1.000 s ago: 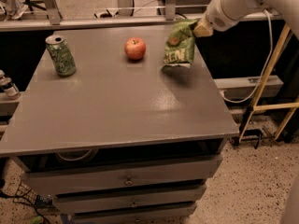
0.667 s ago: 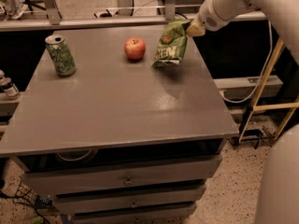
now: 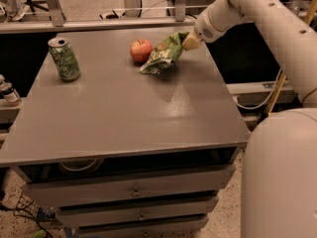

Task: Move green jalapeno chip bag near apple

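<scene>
The green jalapeno chip bag (image 3: 162,57) is a wrinkly light-green foil bag held by its top right corner. It tilts down to the left, with its lower end at the table just right of the apple (image 3: 141,50). The apple is small, round and red, and sits on the far middle of the grey table (image 3: 124,113). My gripper (image 3: 188,40) is at the end of the white arm reaching in from the upper right. It is shut on the bag's upper edge.
A green patterned soda can (image 3: 64,58) stands upright at the table's far left. Drawers (image 3: 133,190) sit below the table front. The robot's white body (image 3: 280,172) fills the lower right. A small bottle (image 3: 9,93) is off the table's left edge.
The gripper has carried the chip bag left and down, from the table's far right to just beside the apple. The view has not shifted.
</scene>
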You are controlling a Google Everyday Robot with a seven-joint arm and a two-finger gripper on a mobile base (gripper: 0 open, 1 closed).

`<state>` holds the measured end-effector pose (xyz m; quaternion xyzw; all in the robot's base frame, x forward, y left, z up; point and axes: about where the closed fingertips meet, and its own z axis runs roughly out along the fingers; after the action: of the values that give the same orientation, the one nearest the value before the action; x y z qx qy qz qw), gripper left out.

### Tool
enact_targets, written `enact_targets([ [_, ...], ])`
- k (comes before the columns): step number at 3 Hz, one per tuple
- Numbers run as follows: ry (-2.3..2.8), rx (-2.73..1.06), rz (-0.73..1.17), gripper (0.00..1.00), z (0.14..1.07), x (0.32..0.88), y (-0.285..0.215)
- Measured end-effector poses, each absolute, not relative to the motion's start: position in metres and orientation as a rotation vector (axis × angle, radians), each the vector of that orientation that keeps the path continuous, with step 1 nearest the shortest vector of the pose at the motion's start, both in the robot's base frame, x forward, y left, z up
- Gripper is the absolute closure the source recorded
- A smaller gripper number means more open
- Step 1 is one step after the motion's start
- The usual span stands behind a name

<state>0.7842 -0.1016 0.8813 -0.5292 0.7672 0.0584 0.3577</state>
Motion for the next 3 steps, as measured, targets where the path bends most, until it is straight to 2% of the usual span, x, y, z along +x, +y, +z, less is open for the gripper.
enact_targets([
  [2, 1.984, -1.374, 0.16, 0.59, 0.8748, 0.7852, -0.0973],
  [3, 1.986, -1.38, 0.167, 0.28, 0.8702, 0.7858, -0.094],
])
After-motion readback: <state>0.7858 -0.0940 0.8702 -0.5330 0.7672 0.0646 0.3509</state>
